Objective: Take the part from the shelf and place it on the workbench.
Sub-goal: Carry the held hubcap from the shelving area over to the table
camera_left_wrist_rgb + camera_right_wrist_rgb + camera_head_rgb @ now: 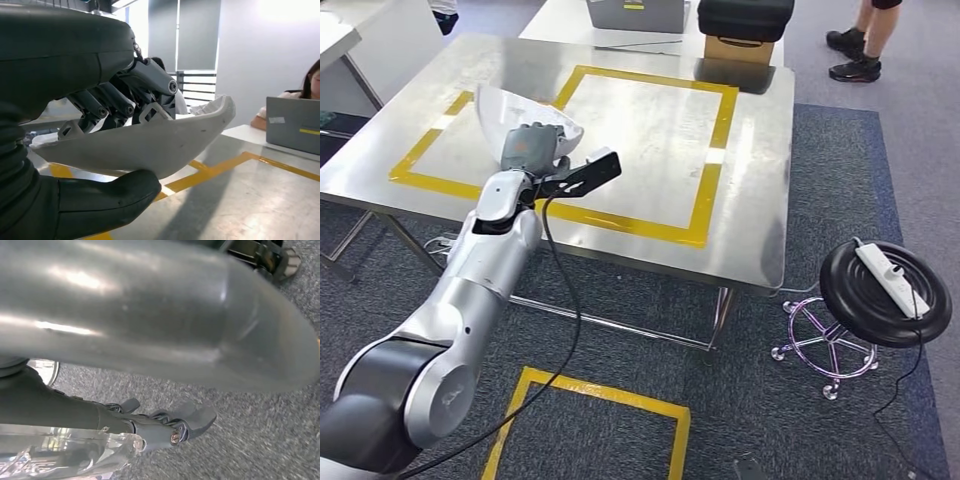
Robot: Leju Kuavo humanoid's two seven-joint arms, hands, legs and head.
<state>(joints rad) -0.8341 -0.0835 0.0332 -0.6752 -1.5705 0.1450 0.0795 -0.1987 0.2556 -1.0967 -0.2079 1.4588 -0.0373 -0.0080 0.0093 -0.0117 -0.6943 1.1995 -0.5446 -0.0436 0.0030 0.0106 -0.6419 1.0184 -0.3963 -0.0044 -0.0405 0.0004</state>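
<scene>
**White part held above the workbench**

The left hand [533,148] is clamped on the white part [518,112], thumb beneath and fingers [113,100] on top. The part is held over the steel workbench [754,210], above the yellow tape square [712,175]. The right hand is open and empty. A stool [884,292] bearing a power strip [891,278] stands beside the bench.

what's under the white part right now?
The left hand holds the white part above the steel workbench, its thumb beneath. The hand and part hide the tabletop directly under.
</scene>
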